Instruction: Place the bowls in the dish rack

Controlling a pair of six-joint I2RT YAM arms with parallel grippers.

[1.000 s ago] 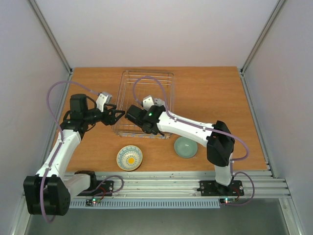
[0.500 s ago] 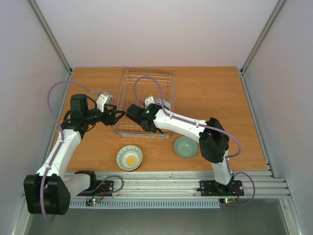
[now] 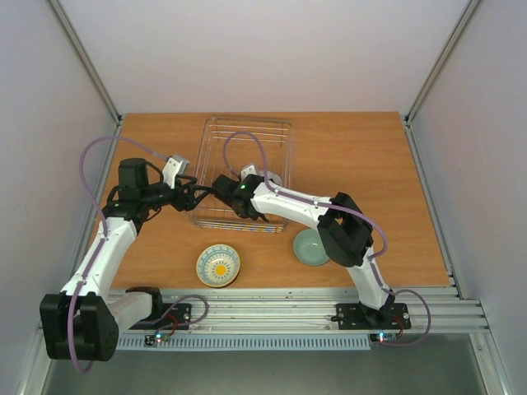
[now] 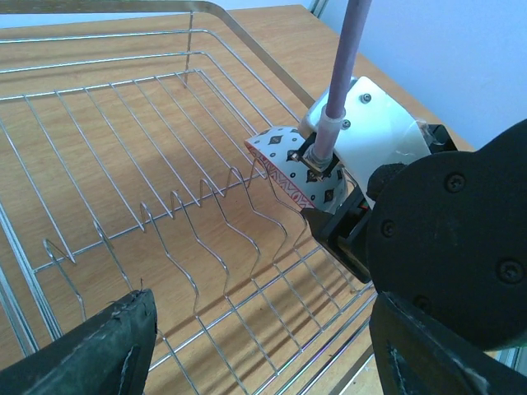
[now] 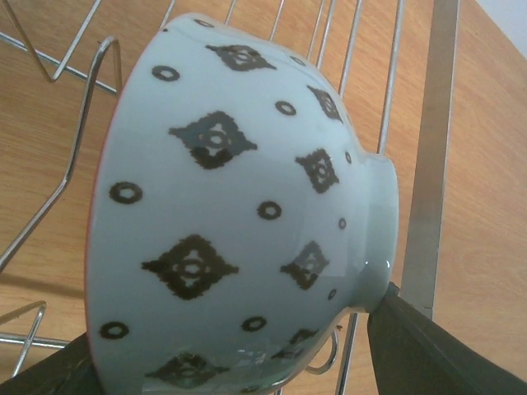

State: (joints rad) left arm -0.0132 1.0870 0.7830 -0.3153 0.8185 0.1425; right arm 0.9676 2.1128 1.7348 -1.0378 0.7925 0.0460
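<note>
Nothing is racked yet: the right gripper (image 3: 222, 191) grasps a white, dark-diamond-patterned ceramic bowl (image 4: 292, 169) over the silver wire dish rack (image 3: 247, 121), the left gripper (image 3: 198, 196) is spread empty, and the mint-green bowl (image 3: 309, 248) and cream-yellow bowl (image 3: 218, 265) sit on the worktop (image 3: 370, 164).

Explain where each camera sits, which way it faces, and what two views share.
Top external: above and behind, looking down at the table, dish rack, left arm, right arm.
Left wrist: on the left arm, facing into the rack; left fingers at the bottom corners, right arm ahead.
Right wrist: on the right arm, close on the patterned bowl between the right fingers.
Shared: both wrist views show this bowl and rack wires.
</note>
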